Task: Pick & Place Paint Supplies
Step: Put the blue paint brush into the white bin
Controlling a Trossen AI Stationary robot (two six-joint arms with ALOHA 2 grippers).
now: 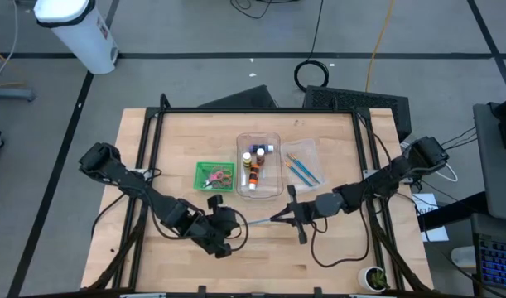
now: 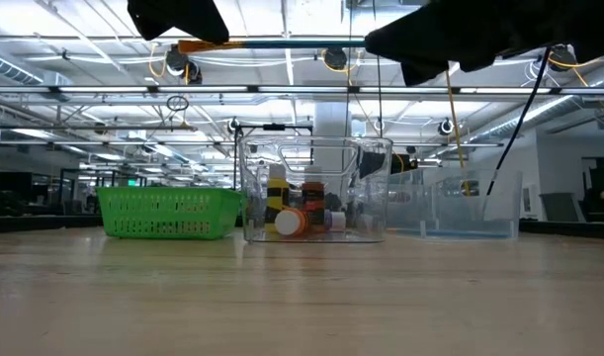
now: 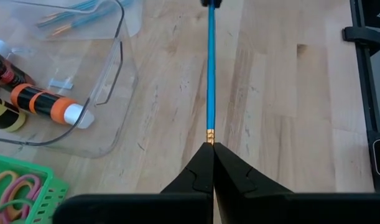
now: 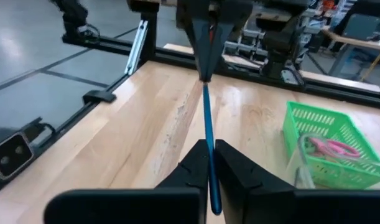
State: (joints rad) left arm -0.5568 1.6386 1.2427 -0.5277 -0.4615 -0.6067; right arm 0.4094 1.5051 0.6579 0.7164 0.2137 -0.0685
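Blue brush (image 1: 257,222) hangs in the air between the two arms, above the front middle of the wooden counter (image 1: 335,257), held at both ends. Left gripper (image 1: 237,223) has its jaws pressed together on one end, right where the small gold band sits on the shaft. Right gripper (image 1: 279,217) has its jaws pinched tight on the other end; in its wrist view the shaft runs straight up between the two dark fingers (image 4: 236,165) and on to the other arm. The brush lies nearly level, well clear of the boards.

Behind it stands the clear bin (image 1: 277,170) with the paint bottles (image 1: 253,170) inside, orange and black ones lying on its floor. Just beside it on the left is the green basket (image 1: 199,170) with pink scissors (image 1: 213,177). On the other side, a clear tray (image 1: 315,153) holds more blue brushes (image 1: 302,170).
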